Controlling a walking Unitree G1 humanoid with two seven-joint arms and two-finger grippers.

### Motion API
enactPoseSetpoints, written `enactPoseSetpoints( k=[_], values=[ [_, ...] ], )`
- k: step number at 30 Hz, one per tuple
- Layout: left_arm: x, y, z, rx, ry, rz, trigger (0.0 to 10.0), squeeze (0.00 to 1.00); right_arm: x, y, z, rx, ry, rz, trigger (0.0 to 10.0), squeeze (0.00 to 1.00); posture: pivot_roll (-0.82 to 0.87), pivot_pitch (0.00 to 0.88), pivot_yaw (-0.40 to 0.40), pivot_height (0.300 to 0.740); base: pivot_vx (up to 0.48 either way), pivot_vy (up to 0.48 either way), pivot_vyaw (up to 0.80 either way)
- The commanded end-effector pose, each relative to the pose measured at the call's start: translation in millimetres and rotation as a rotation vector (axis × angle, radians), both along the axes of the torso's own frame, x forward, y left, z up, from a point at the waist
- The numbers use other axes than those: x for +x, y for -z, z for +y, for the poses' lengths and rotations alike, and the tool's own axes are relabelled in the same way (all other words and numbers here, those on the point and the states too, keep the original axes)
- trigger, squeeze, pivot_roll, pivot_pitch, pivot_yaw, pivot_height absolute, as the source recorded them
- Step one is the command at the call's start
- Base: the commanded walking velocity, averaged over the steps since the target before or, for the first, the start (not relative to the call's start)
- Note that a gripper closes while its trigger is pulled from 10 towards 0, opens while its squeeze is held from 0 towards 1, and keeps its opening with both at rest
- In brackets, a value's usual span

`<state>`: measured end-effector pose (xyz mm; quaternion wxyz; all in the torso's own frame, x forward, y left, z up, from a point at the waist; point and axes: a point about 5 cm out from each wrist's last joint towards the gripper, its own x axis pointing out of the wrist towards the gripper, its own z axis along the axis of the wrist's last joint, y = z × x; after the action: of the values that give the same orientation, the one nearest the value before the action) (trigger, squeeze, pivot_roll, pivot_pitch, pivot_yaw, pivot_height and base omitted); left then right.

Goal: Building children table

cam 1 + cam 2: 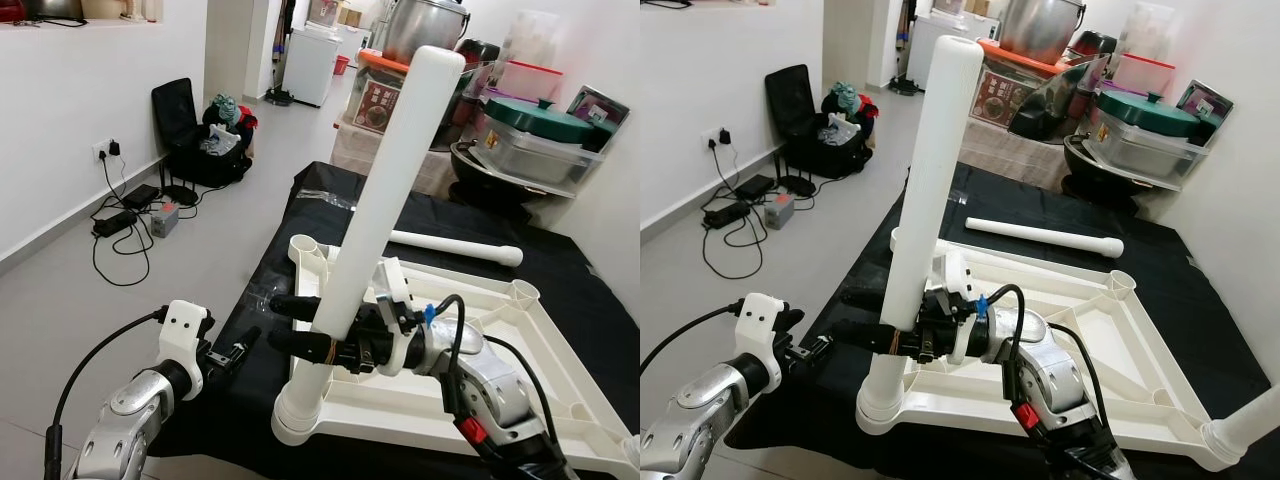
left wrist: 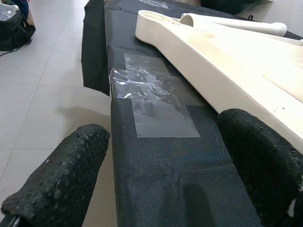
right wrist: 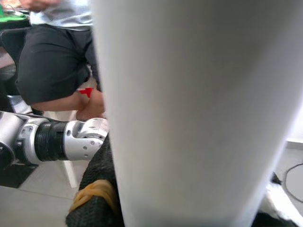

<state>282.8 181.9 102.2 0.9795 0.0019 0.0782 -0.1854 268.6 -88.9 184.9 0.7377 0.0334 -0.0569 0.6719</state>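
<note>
white round table leg tilted in corner socket, right pincer clamped

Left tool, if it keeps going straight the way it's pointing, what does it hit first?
Probably the black cloth just ahead of the open left tool, near the clear tape patch. The white tabletop lies to one side of that line, though depth is hard to judge.

White walls and a pale tiled floor, with a black chair beside tangled cables.
</note>
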Motion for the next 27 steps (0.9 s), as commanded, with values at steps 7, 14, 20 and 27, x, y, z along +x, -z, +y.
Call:
enactPoseSetpoints(
  k=[7,14,20,27],
  values=[
    [-2.3,5,6.9,0.002,-0.035,0.013,10.0,0.0,40.2,102,-90.8,-0.369,1.175,0.284,10.0,0.0,0.16,0.0,-0.207,0.74,0.0,0.0,0.0],
    [-3.3,7,12.7,0.019,-0.037,0.024,10.0,0.0,21.0,123,-136.5,-0.498,1.666,0.33,10.0,0.0,0.13,0.0,-0.201,0.74,0.0,0.0,0.0],
    [8.5,-3,11.2,0.009,-0.035,-0.006,10.0,0.0,35.6,114,-116.1,-0.403,1.57,0.37,10.0,0.0,0.13,0.0,-0.197,0.74,0.0,0.0,0.0],
    [4.3,4,9.1,-0.005,-0.031,0.017,10.0,0.0,30.0,129,-104.8,-0.273,1.561,0.562,10.0,0.0,0.13,0.0,-0.198,0.74,0.0,0.0,0.0]
  ],
)
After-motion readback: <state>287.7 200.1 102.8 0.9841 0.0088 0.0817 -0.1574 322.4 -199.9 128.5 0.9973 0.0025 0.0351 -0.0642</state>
